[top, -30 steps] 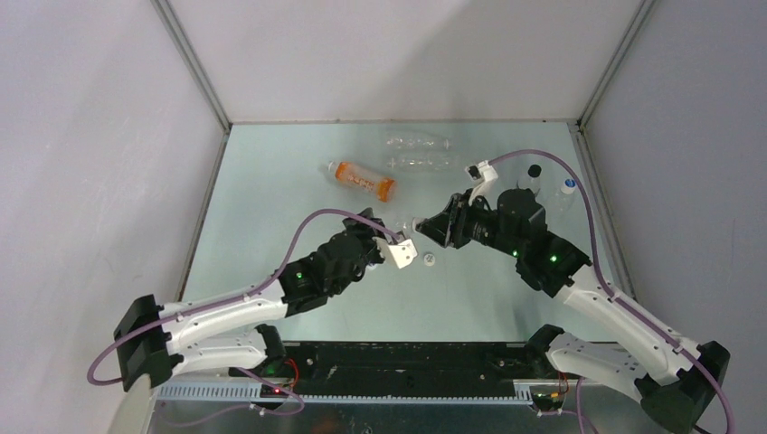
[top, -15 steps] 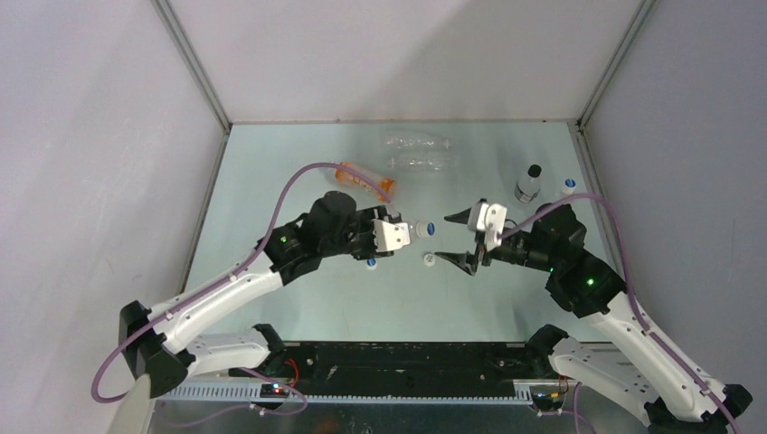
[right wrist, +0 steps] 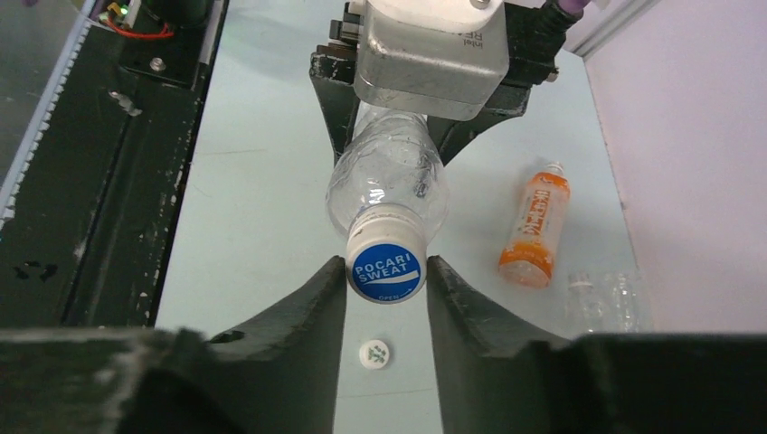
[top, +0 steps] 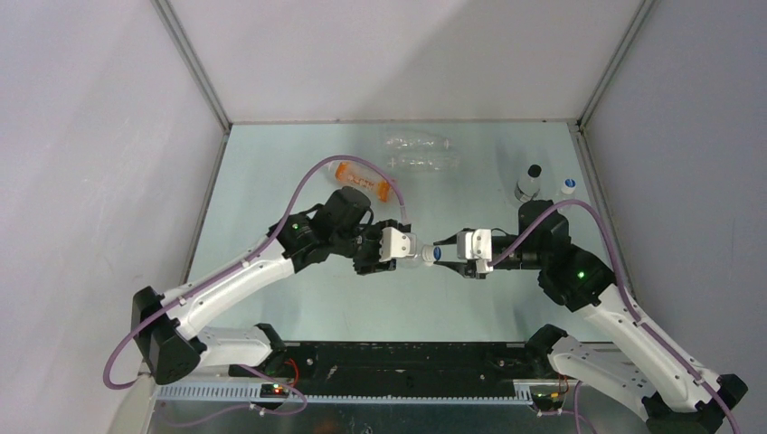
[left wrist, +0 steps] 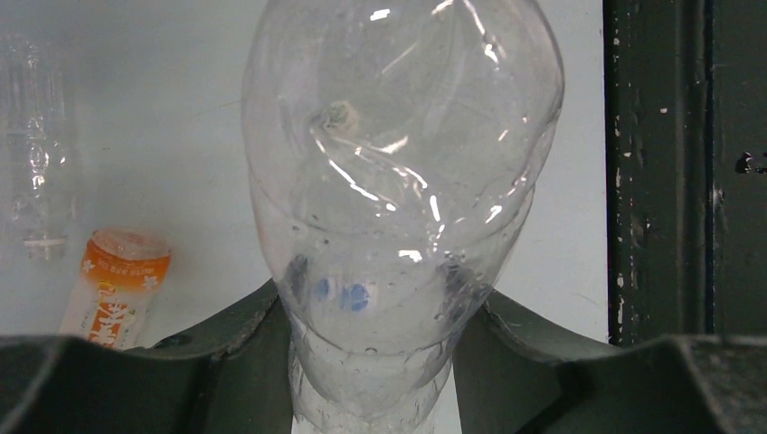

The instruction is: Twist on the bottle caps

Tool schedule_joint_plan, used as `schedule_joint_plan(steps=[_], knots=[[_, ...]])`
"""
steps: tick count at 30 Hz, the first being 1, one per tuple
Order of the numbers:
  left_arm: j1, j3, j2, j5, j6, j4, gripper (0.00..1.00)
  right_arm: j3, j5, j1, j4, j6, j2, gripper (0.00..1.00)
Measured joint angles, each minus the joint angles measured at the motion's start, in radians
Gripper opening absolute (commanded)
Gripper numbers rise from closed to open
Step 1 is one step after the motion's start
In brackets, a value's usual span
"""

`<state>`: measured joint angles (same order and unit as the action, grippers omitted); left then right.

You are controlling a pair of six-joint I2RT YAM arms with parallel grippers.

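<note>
My left gripper (top: 391,247) is shut on a clear ribbed bottle (top: 409,252) and holds it level above the table, neck pointing right. In the left wrist view the bottle (left wrist: 398,181) fills the frame between the fingers (left wrist: 226,334). A white cap with a blue top (top: 427,254) sits on its neck. My right gripper (top: 441,254) faces it, and in the right wrist view its jaws are closing on both sides of the cap (right wrist: 386,271). A loose white cap (right wrist: 374,353) lies on the table under the right gripper (right wrist: 387,298).
An orange-labelled bottle (top: 366,182) lies behind the left arm. Two clear bottles (top: 418,142) (top: 421,163) lie at the back. Two capped bottles stand at the right, one black-capped (top: 529,183), one white-capped (top: 566,187). The dark base rail (top: 407,362) runs along the near edge.
The left gripper has brought the capped bottle down and right. The right gripper, wide open half a second ago, has moved left and is closing onto the cap.
</note>
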<state>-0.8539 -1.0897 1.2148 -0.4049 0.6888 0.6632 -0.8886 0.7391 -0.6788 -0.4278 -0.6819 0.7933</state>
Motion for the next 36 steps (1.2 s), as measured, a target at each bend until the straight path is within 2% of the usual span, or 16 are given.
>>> schedule_joint_plan(steps=[1,6,8,11,13,16,20,21,22,23,24,26,30,36], knots=[[0.000,-0.003,0.000,-0.003,0.000,0.002,0.00,0.000,0.006,0.000,-0.001,-0.001,0.002,0.28],[0.002,-0.005,0.004,-0.014,0.000,0.022,0.00,-0.005,0.021,-0.001,-0.003,0.013,0.018,0.07],[0.002,-0.005,0.004,-0.005,-0.003,0.025,0.00,-0.007,0.019,0.000,0.001,0.043,0.031,0.01],[-0.008,0.013,-0.006,0.076,-0.017,-0.014,0.00,-0.014,-0.015,0.003,0.028,0.163,0.057,0.00],[-0.031,0.067,-0.039,0.183,-0.028,-0.093,0.00,-0.014,-0.069,0.005,0.064,0.305,0.081,0.00],[-0.101,0.202,-0.119,0.418,-0.024,-0.278,0.00,-0.014,-0.186,0.001,0.105,0.615,0.120,0.00],[-0.190,0.332,-0.148,0.708,0.048,-0.523,0.00,-0.014,-0.307,-0.001,0.132,0.986,0.148,0.00],[-0.203,0.353,-0.145,0.758,0.063,-0.571,0.00,-0.014,-0.327,-0.001,0.137,1.041,0.154,0.03],[-0.213,0.371,-0.140,0.806,0.075,-0.615,0.00,-0.014,-0.352,-0.001,0.143,1.105,0.160,0.13],[-0.218,0.378,-0.135,0.831,0.080,-0.638,0.00,-0.014,-0.365,0.000,0.148,1.130,0.162,0.18],[-0.222,0.381,-0.132,0.852,0.082,-0.655,0.00,-0.014,-0.378,0.000,0.156,1.149,0.163,0.28],[-0.224,0.381,-0.130,0.872,0.079,-0.674,0.00,-0.014,-0.390,0.000,0.176,1.151,0.158,0.42],[-0.203,0.366,-0.146,0.819,0.043,-0.635,0.00,-0.013,-0.372,0.003,0.201,1.020,0.126,0.53],[-0.072,0.299,-0.175,0.547,-0.018,-0.393,0.00,-0.013,-0.236,0.031,0.191,0.628,0.010,0.57]])
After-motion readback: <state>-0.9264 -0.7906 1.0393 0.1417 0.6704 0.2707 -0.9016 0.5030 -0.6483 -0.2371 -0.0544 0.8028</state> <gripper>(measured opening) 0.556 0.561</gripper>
